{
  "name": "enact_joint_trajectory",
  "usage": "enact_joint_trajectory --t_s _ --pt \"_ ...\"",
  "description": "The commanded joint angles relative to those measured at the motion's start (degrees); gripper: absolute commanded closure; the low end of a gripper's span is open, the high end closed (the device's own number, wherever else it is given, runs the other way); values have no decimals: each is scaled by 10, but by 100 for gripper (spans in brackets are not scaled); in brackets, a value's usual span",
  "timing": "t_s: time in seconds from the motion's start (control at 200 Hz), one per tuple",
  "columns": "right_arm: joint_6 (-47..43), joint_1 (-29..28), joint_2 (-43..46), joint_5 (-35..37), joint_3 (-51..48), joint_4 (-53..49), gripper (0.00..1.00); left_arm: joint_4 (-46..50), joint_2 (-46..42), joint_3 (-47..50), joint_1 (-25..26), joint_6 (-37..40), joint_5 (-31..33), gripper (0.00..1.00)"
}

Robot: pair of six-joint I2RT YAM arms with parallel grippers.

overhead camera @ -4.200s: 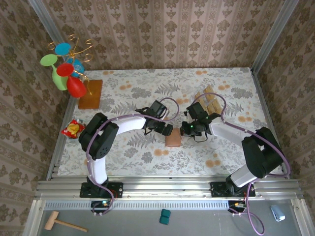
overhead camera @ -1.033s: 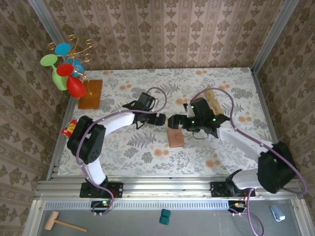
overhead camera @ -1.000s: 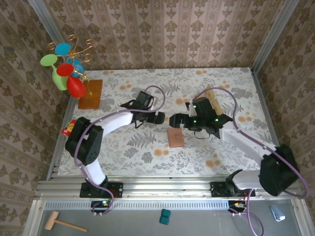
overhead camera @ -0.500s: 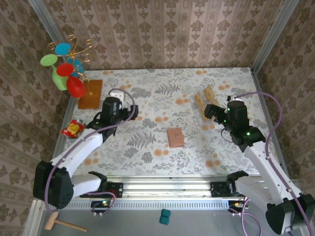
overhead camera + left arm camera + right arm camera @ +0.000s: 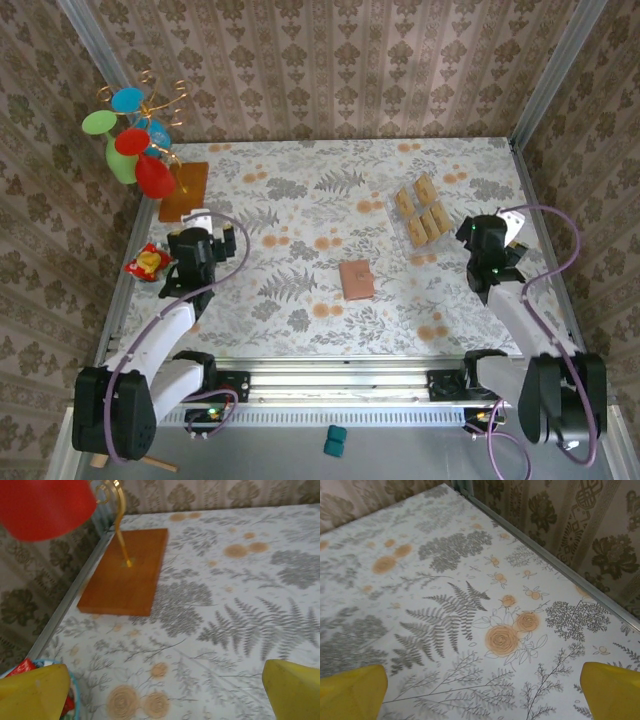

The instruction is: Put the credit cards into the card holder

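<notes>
Both arms have pulled back to the sides. Left gripper [image 5: 210, 230] released, empty, near the wooden board [image 5: 184, 191]. Card holder [image 5: 356, 280] flat mid-table. Credit cards [image 5: 422, 212] sit in the clear tray [image 5: 394, 211], far right. Right gripper [image 5: 505, 236] released, beside tray.

The table [image 5: 300, 190] wore a matt covering with a floral print, cloth or paper. The board [image 5: 125, 572] was smooth orange-brown wood with a faint sheen, and the stem [image 5: 121, 535] rising from it was shiny gold metal. The red cup [image 5: 45, 502] looked like smooth plastic. The card holder [image 5: 356, 280] was matt reddish-brown leather; the cards [image 5: 420, 212] were dull tan-gold. The left gripper [image 5: 160, 700] had fingers [image 5: 32, 690] of matt yellow plastic, as did the right gripper [image 5: 480, 695]. The rail [image 5: 330, 385] was brushed pale metal. The wrapper [image 5: 147, 262] was glossy.
</notes>
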State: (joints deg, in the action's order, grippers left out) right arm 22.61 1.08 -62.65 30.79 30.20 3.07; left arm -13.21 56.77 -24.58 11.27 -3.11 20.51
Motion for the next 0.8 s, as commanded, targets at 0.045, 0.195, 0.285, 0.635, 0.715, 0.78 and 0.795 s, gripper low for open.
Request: enact_joint_trajectory --t_s 0.045,0.195,0.285,0.635,0.715,0.78,0.795 --pt "-40 2 -72 58 -43 156 0 -165 63 43 -17 36 19 0" --pt "-73 0 -103 4 -52 222 0 -283 163 56 -18 70 10 0" --pt "-95 1 -107 -25 -70 283 0 -328 201 53 -21 80 -2 0" --pt "-140 -2 -167 -164 -113 470 0 -421 301 44 -66 64 -65 0" --pt "-156 -3 -196 -199 -117 498 0 -451 329 45 -69 71 -78 0" --pt "-162 -4 -220 -218 -120 527 0 -412 323 31 -71 65 -87 0" --pt "-162 -4 -231 -218 -123 542 0 -416 324 33 -72 65 -90 0"
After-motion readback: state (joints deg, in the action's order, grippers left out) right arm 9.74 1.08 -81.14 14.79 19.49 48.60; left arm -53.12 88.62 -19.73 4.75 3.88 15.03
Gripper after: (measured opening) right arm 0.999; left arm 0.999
